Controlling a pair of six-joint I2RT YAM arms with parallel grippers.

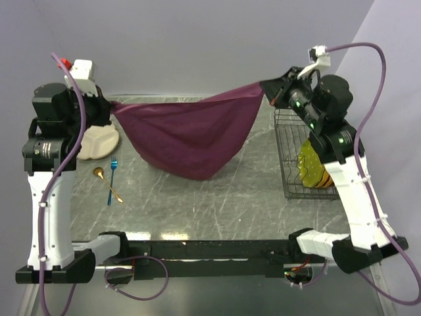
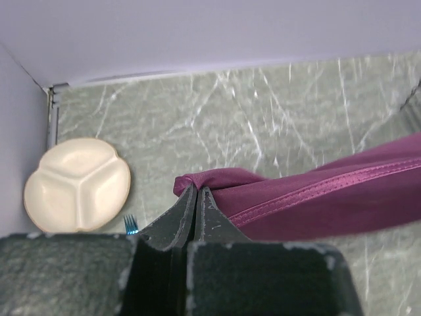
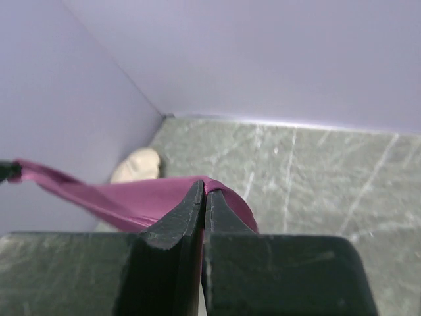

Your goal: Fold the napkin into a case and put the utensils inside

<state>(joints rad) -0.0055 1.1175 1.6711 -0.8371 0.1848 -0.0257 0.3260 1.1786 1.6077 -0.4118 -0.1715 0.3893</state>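
Note:
The maroon-purple napkin (image 1: pixel 191 135) hangs in the air, stretched between both arms, its lower edge sagging above the table. My left gripper (image 1: pixel 112 105) is shut on its left corner (image 2: pixel 191 181). My right gripper (image 1: pixel 266 89) is shut on the right corner (image 3: pixel 220 187). The blue fork (image 1: pixel 112 172) and the gold spoon (image 1: pixel 106 184) lie on the table at the left, below the plate. Only the fork's tines (image 2: pixel 130 224) show in the left wrist view.
A cream divided plate (image 1: pixel 99 141) sits at the left, partly under the left arm, also plate (image 2: pixel 77 184). A black wire rack (image 1: pixel 296 158) with a yellow ribbed item (image 1: pixel 312 170) stands at the right. The marble table (image 1: pixel 217 197) has walls at back and sides.

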